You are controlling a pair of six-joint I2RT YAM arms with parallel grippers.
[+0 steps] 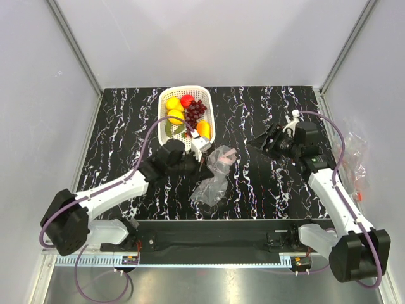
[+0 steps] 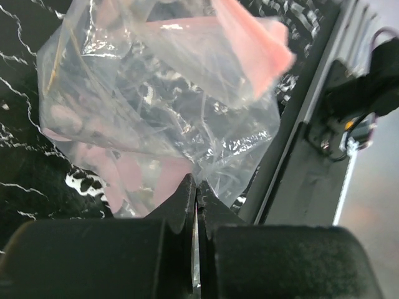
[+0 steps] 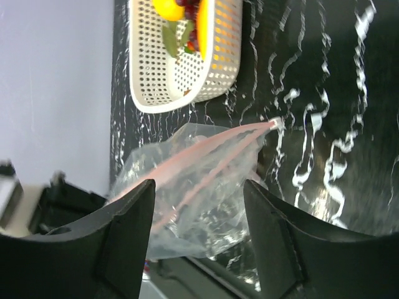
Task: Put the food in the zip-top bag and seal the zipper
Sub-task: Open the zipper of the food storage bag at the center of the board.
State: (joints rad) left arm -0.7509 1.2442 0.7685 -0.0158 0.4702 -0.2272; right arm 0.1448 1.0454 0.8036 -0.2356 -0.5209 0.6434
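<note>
Centrally, the left gripper [image 2: 196, 187] has its two dark fingers [image 2: 177, 212] pressed together, with a fold of the zip-top bag [image 2: 156, 106] pinched between their tips. The clear, crinkled film spreads away from the pinch, and the pink zipper [image 2: 252, 40] runs along the bag's far edge in the left wrist view. From above, the left gripper [image 1: 205, 166] meets the bag [image 1: 214, 180] at its left side. The pouch hangs crumpled above the black marbled table [image 1: 272, 183] between the two arms, just beside the near end of the white lattice basket [image 1: 166, 95]. The right gripper [image 1: 258, 143] sits to the right of the bag, apart from it. In its own wrist view the right gripper [image 3: 198, 187] has its fingers [image 3: 124, 237] spread wide with nothing between them, framing the bag [image 3: 187, 212] and the zipper [image 3: 218, 149], whose paired pink strips slant toward a corner. All the food sits in the basket [image 3: 181, 81]: two yellow lemons [image 1: 174, 109], a red apple [image 1: 187, 100], a dark purple grape bunch [image 1: 195, 111], a green piece [image 1: 171, 128] and an orange piece [image 1: 204, 128] at the basket's near end.
</note>
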